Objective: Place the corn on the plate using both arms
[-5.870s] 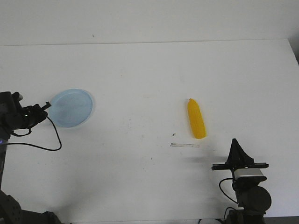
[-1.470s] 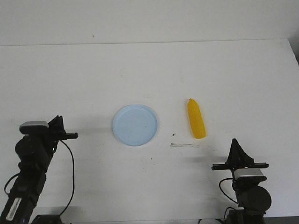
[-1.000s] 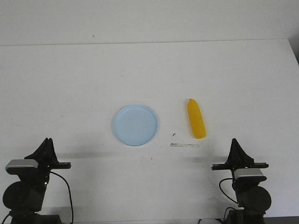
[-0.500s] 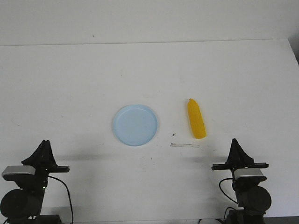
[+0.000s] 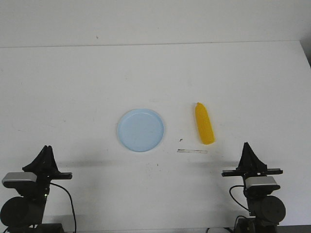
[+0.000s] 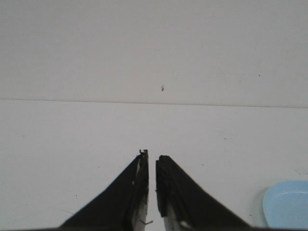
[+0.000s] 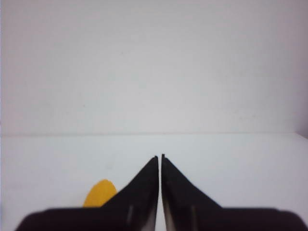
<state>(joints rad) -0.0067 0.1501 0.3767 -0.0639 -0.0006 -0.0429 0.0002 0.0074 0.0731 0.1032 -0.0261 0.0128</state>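
The pale blue plate [image 5: 141, 129] lies on the white table near the middle. The yellow corn [image 5: 204, 123] lies to the plate's right, apart from it, its tapered end pointing away from me. My left gripper [image 5: 46, 147] rests near the front left of the table, shut and empty. My right gripper [image 5: 247, 144] rests near the front right, a short way in front of the corn, also shut and empty. In the left wrist view the left gripper [image 6: 151, 155] shows a thin slit between its fingers and the plate [image 6: 286, 204] peeks in. The right wrist view shows the right gripper [image 7: 160, 156] and part of the corn [image 7: 98, 192].
A thin pale strip [image 5: 192, 151] lies on the table just in front of the corn, with a small dark speck [image 5: 181, 140] beside it. The table's far edge [image 5: 146, 44] meets a plain wall.
The left arm set the plate down at the table's middle, then pulled back to the front left and has stayed there. The right arm has shifted slightly. Plate and corn have not moved lately.
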